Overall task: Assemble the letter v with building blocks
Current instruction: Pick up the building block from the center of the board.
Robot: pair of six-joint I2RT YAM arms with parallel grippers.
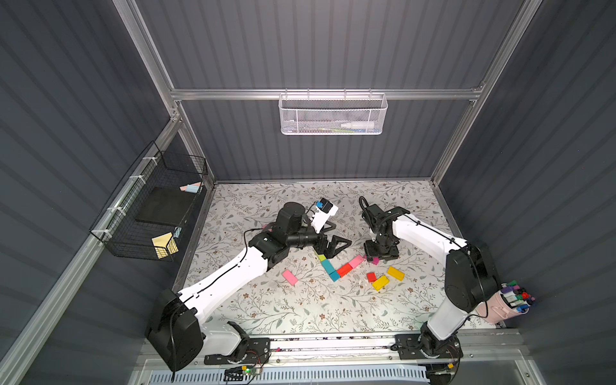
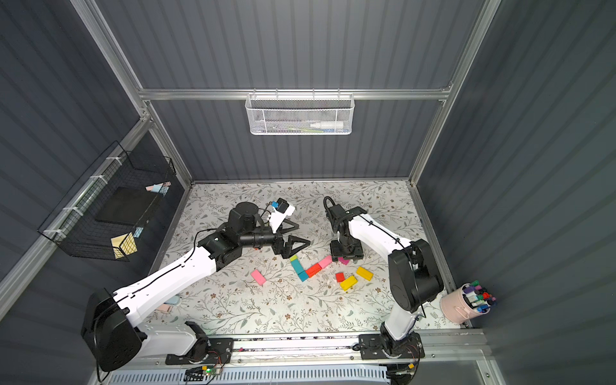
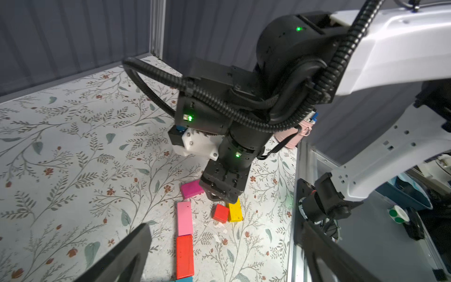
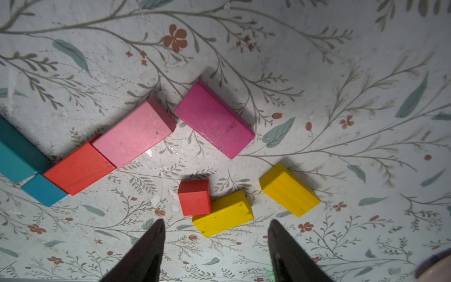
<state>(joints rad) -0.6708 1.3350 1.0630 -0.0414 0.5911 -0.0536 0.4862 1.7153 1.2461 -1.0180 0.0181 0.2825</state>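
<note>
Spreading across the flowered table (image 1: 266, 310) in both top views, the building blocks form a partial V. A lime block (image 1: 321, 257) and a long teal block (image 1: 327, 266) make one arm, and a red block (image 1: 344, 270) and a pink block (image 1: 356, 261) make the other. The arms meet at a small teal block (image 1: 334, 276). The right gripper (image 1: 380, 252) points down beside a magenta block (image 2: 343, 260). The left gripper (image 1: 342, 235) hangs spread wide and empty near the lime end. A loose pink block (image 1: 289, 277) lies well apart. In the left wrist view, the right gripper's tips sit low, just beside the magenta block (image 3: 191, 189); whether they touch it cannot be told. In the right wrist view, its fingers (image 4: 146, 251) stand parted with nothing between them. The magenta block lies crosswise just beside the pink block's end, not in line with it. A small red block (image 4: 194, 198) rests against a yellow block (image 4: 223, 214), and a second yellow block (image 4: 289, 190) lies near.
</note>
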